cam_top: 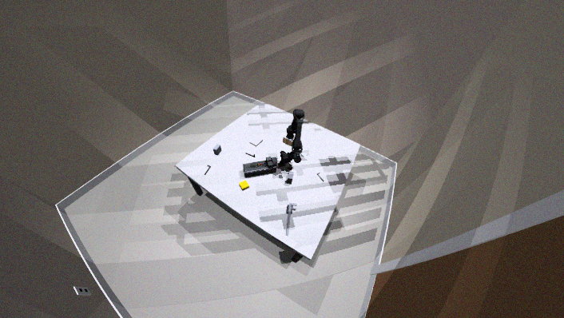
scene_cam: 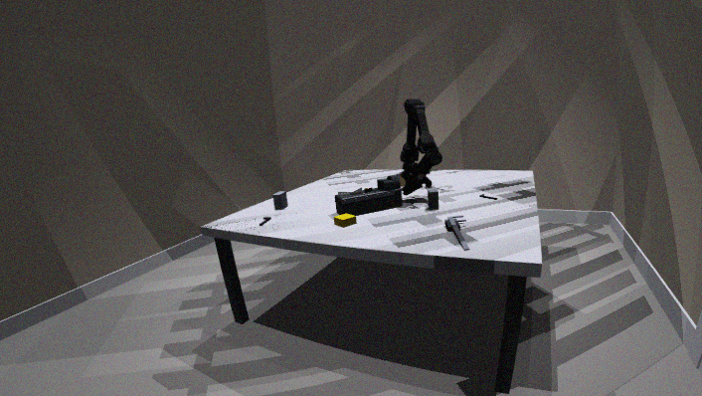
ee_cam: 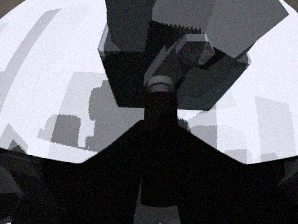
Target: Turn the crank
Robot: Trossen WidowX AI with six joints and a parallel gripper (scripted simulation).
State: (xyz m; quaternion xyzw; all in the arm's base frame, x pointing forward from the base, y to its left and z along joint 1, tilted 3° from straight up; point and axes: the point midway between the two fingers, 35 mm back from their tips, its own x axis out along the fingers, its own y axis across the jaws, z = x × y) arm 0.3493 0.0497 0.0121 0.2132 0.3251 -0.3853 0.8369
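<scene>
The machine (cam_top: 259, 168) (scene_cam: 368, 200) is a long dark box in the middle of the white table (cam_top: 236, 132) (scene_cam: 502, 239). Its crank is at the right end. In the wrist view the machine's dark grey, boxy end fills the upper frame, and a short grey handle (ee_cam: 174, 63) sticks out toward the camera. My gripper (cam_top: 282, 161) (scene_cam: 405, 187) (ee_cam: 155, 127) is at that end, shut on the handle. A small reddish mark (cam_top: 256, 164) shows on the machine's top. It is too small to compare with the brass marks.
A yellow block (cam_top: 244, 184) (scene_cam: 344, 219) lies in front of the machine. A dark cylinder (cam_top: 289, 177) (scene_cam: 433, 199) stands close to the gripper. A grey block (cam_top: 216, 149) (scene_cam: 279, 200), a caliper (cam_top: 289, 217) (scene_cam: 457, 230) and several hex keys (cam_top: 207, 169) (scene_cam: 488, 197) lie around the table.
</scene>
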